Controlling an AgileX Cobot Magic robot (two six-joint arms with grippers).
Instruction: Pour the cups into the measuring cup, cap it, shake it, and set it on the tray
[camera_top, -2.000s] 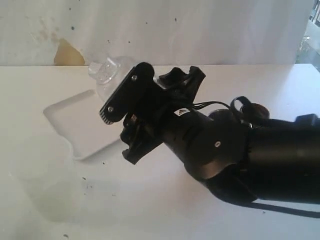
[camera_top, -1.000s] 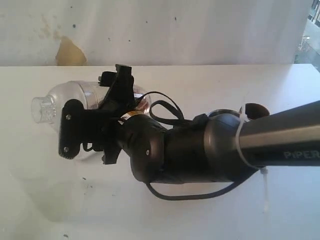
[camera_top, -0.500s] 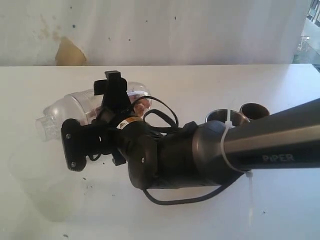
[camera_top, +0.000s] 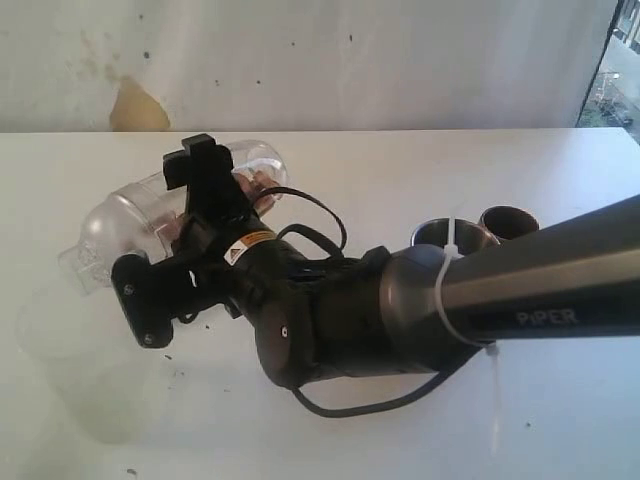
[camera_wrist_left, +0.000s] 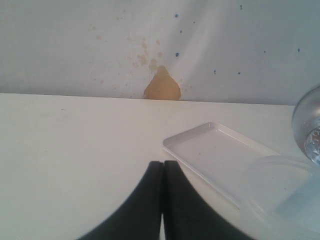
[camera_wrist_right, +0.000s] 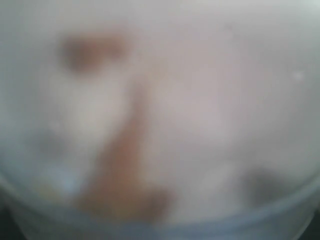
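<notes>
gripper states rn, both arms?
Left gripper: closed, empty, fingers together over the table.
Right gripper: clamped on the capped measuring cup, held tilted on its side above the table.

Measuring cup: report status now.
Right gripper clamped on capped measuring cup, tipped sideways, mid-air. Left gripper shut, empty, near tray. Tray unobstructed.

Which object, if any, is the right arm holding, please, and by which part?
The clear capped plastic measuring cup, tipped sideways, gripped around its body by the right gripper.
</notes>
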